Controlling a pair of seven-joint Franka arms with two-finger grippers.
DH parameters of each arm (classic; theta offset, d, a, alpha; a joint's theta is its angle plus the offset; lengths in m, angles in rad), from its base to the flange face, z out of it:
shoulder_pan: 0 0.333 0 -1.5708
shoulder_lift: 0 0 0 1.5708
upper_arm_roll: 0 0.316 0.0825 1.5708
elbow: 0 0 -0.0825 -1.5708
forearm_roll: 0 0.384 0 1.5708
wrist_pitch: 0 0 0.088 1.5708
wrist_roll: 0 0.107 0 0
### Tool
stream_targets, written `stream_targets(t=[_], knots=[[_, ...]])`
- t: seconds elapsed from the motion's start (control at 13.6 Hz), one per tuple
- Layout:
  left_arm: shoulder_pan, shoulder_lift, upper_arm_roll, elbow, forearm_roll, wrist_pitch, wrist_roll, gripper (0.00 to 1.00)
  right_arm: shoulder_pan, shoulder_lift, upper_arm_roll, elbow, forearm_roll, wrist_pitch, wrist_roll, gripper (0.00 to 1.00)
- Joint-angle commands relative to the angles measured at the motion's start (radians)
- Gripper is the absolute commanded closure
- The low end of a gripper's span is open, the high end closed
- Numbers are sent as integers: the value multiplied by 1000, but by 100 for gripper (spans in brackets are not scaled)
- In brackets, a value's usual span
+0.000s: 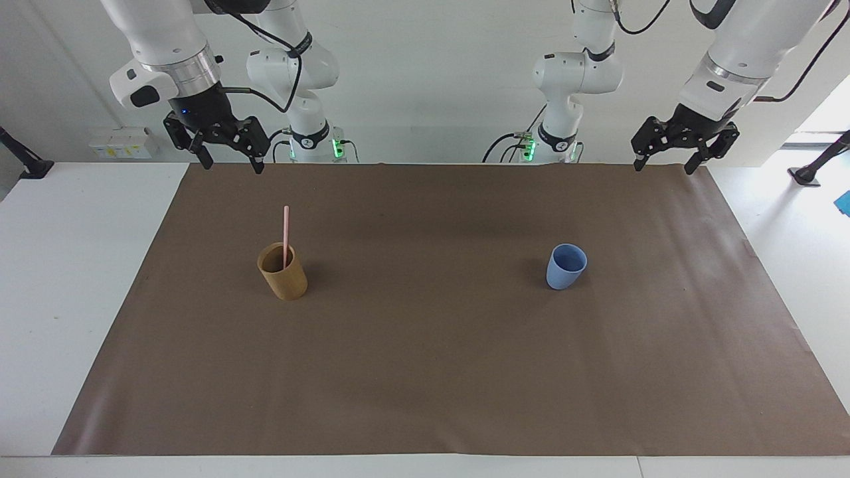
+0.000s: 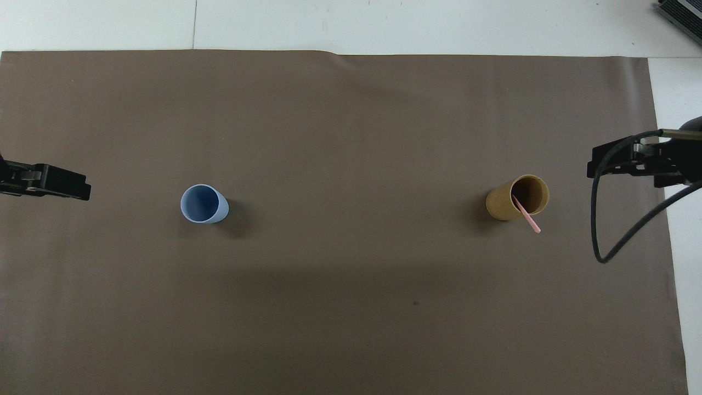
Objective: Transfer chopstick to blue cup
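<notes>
A thin pale-pink chopstick [image 1: 286, 232] stands leaning in a tan-brown cylindrical cup [image 1: 284, 275] toward the right arm's end of the table; both also show in the overhead view, the chopstick [image 2: 527, 215] and the tan cup [image 2: 502, 206]. The light-blue cup [image 1: 566, 267] stands upright and empty toward the left arm's end, and also shows in the overhead view [image 2: 204, 204]. My right gripper [image 1: 232, 164] is open, empty and raised, well apart from the tan cup. My left gripper [image 1: 664, 166] is open, empty and raised, well apart from the blue cup. Both arms wait.
A brown mat [image 1: 425, 372] covers most of the white table [image 1: 73, 265]; both cups stand on it about level with each other. A black cable [image 2: 598, 219] loops down from the right gripper [image 2: 609, 162]. The left gripper [image 2: 66, 185] shows at the view's edge.
</notes>
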Motion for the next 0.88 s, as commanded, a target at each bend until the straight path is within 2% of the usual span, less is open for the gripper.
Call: stream_targets(t=[0.0, 0.81], knots=[[11, 14, -8, 24, 6, -23, 2, 0, -21, -6, 12, 3, -14, -19, -59, 0], [14, 13, -8, 24, 6, -32, -10, 0, -18, -12, 12, -3, 6, -24, -50, 0]])
